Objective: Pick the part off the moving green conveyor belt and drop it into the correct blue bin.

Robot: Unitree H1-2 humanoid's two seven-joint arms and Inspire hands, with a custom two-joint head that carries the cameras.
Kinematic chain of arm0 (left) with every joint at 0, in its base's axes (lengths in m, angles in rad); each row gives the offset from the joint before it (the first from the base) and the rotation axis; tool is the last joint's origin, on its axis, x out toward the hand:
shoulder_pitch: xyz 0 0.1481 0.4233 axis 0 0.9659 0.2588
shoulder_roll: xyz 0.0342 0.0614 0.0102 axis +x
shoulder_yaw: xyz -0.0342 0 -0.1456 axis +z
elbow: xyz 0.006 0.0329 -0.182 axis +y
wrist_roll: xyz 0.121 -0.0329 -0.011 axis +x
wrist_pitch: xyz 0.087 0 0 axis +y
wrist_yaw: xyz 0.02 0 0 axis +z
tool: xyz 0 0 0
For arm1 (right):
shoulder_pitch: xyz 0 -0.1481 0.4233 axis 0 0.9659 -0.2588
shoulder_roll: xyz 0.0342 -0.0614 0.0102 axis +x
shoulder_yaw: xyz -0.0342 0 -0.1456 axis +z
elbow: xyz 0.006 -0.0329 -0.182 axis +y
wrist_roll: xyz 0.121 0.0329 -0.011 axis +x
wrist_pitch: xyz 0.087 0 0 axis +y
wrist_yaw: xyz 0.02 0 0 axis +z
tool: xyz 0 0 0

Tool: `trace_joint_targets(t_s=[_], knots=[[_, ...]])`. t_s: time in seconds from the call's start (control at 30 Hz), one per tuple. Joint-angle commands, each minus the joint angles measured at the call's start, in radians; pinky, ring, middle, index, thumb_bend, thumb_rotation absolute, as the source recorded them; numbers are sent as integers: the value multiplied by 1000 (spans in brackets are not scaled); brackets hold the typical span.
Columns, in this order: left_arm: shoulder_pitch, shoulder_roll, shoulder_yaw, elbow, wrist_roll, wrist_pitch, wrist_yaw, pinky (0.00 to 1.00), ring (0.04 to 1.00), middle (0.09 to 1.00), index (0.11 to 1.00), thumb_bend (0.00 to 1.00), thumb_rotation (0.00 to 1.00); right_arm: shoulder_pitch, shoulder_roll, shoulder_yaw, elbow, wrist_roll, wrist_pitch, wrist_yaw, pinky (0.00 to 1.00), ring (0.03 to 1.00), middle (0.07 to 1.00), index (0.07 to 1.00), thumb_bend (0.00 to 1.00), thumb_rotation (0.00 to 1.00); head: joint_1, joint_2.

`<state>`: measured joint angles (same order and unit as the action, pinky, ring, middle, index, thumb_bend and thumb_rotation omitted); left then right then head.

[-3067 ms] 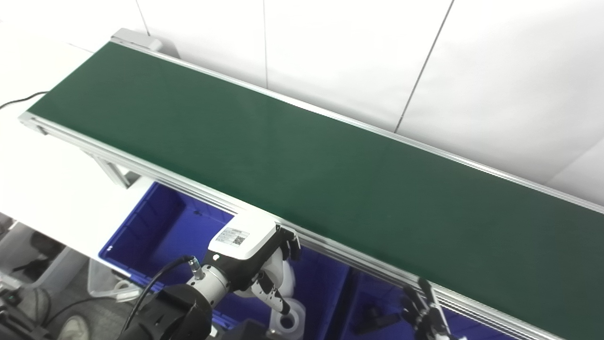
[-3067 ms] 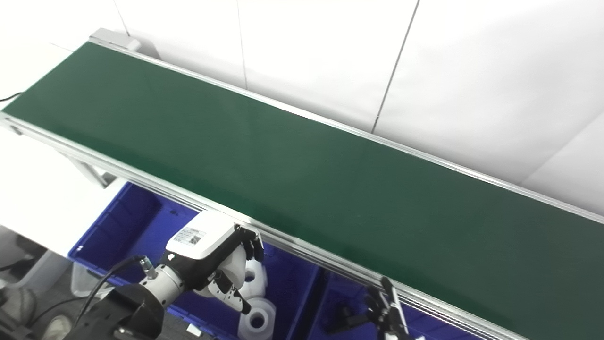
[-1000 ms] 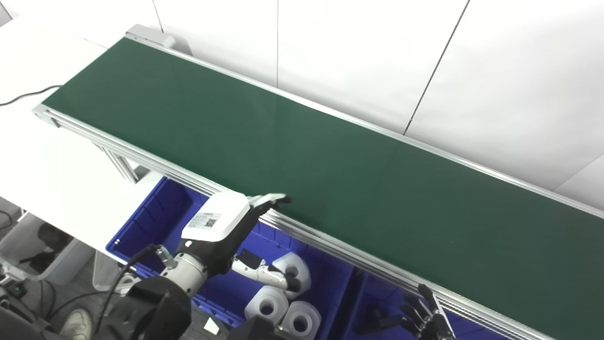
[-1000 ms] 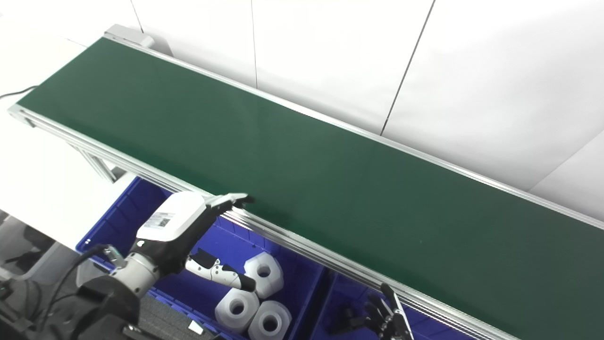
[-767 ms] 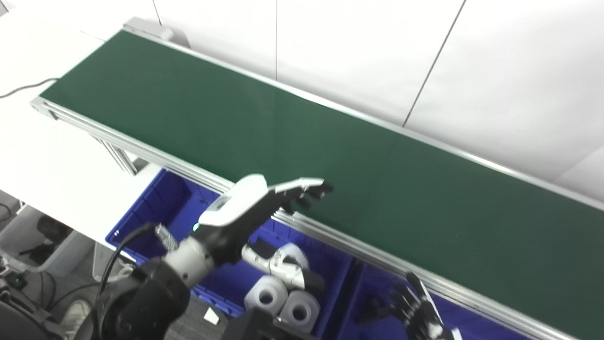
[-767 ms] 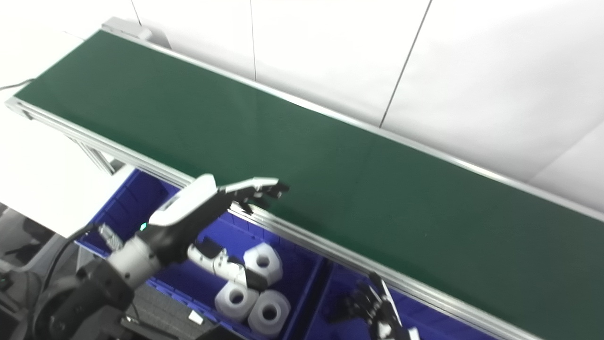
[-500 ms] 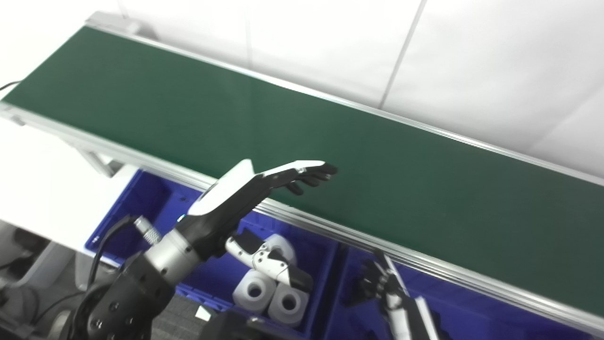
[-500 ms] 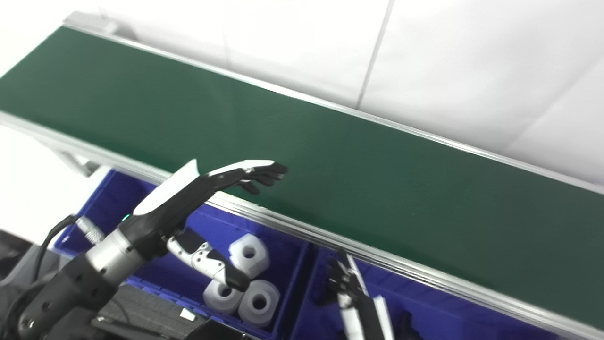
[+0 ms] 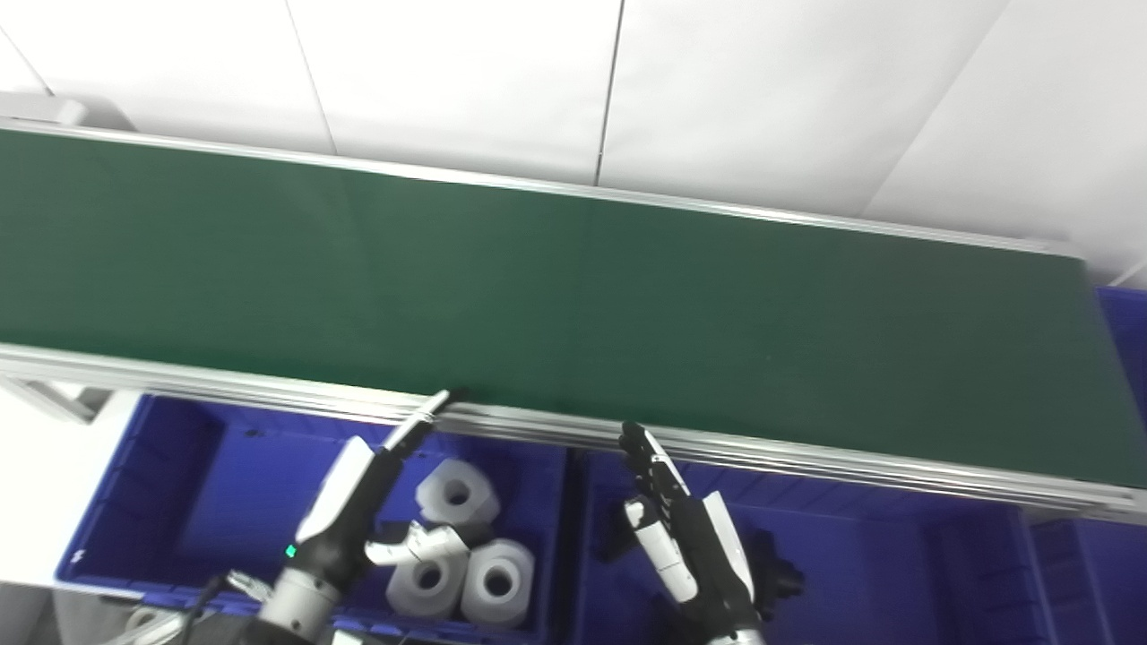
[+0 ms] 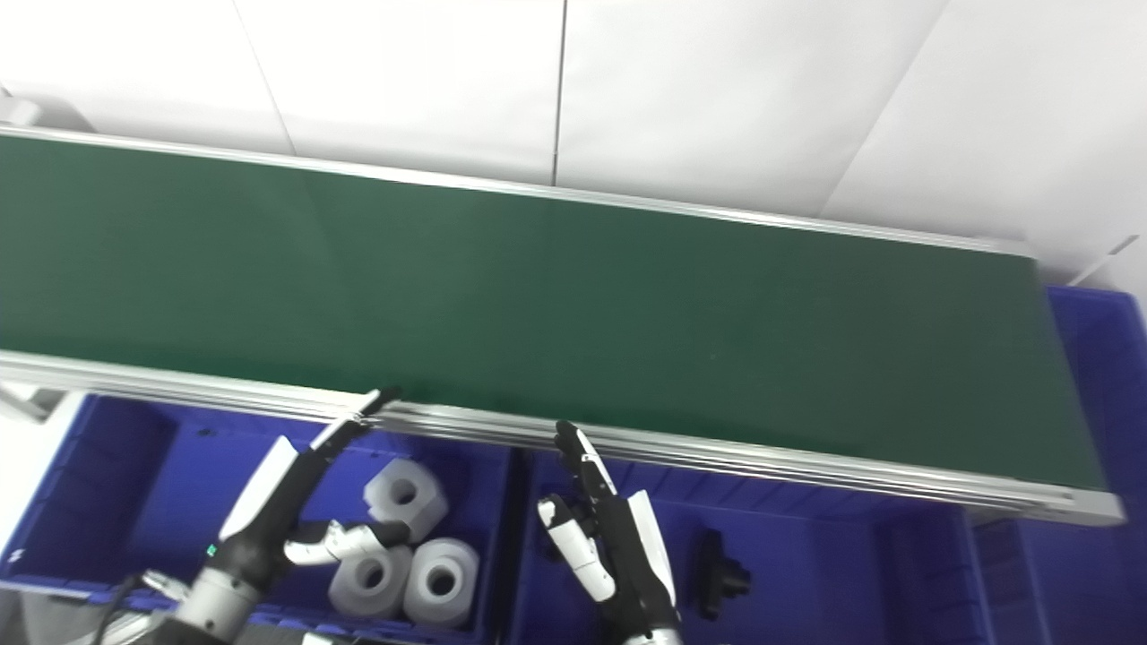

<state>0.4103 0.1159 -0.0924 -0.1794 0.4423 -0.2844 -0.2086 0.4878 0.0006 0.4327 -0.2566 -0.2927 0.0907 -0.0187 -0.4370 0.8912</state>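
Observation:
The green conveyor belt (image 9: 573,296) runs across the view with no part on it. My left hand (image 9: 354,488) is open with its fingers stretched out flat. It hangs over the left blue bin (image 9: 179,475), and its fingertips (image 9: 445,398) reach the belt's near rail. My right hand (image 9: 690,537) is open and empty, fingers pointing up, over the right blue bin (image 9: 896,555) just below the rail. Three white hexagonal parts (image 10: 403,497) lie in the left bin under the left hand. A black part (image 10: 717,560) lies in the right bin.
The belt's aluminium rail (image 9: 806,452) overhangs the back of both bins. A third blue bin (image 10: 1102,358) stands past the belt's right end. White wall panels rise behind the belt. A white tabletop corner (image 9: 27,425) shows at the left.
The camera has swung right and down, so the whole picture has shifted. My left hand has dropped from over the belt edge to over the left bin. My right hand has risen into view, open.

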Motion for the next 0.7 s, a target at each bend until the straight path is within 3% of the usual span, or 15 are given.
trace_joint_targets(t_s=[0.0, 0.13, 0.3, 0.47, 0.67], knots=[[-1, 10, -20, 0, -13, -6, 14, 921, 972, 978, 971, 782, 767, -18, 114, 91, 26, -40, -43, -19, 918, 931, 952, 961, 802, 1000, -16, 2], [-14, 26, -46, -4, -24, 20, 6, 911, 969, 985, 992, 810, 780, -22, 117, 94, 24, -34, -35, -24, 917, 937, 954, 962, 794, 1000, -31, 11], [-17, 45, -67, -48, -37, 66, -6, 912, 972, 987, 993, 815, 771, -27, 121, 96, 5, -34, -17, -24, 902, 934, 955, 957, 787, 1000, -65, 51], [-27, 57, -74, -66, -53, 88, -5, 919, 971, 983, 991, 819, 768, -39, 132, 100, 8, -39, 6, -21, 869, 913, 934, 957, 818, 1000, -109, 51], [-35, 83, -72, -72, -85, 78, -8, 910, 962, 976, 985, 805, 757, -50, 152, 108, 26, -40, 15, -24, 858, 915, 935, 957, 833, 1000, -232, 38]])
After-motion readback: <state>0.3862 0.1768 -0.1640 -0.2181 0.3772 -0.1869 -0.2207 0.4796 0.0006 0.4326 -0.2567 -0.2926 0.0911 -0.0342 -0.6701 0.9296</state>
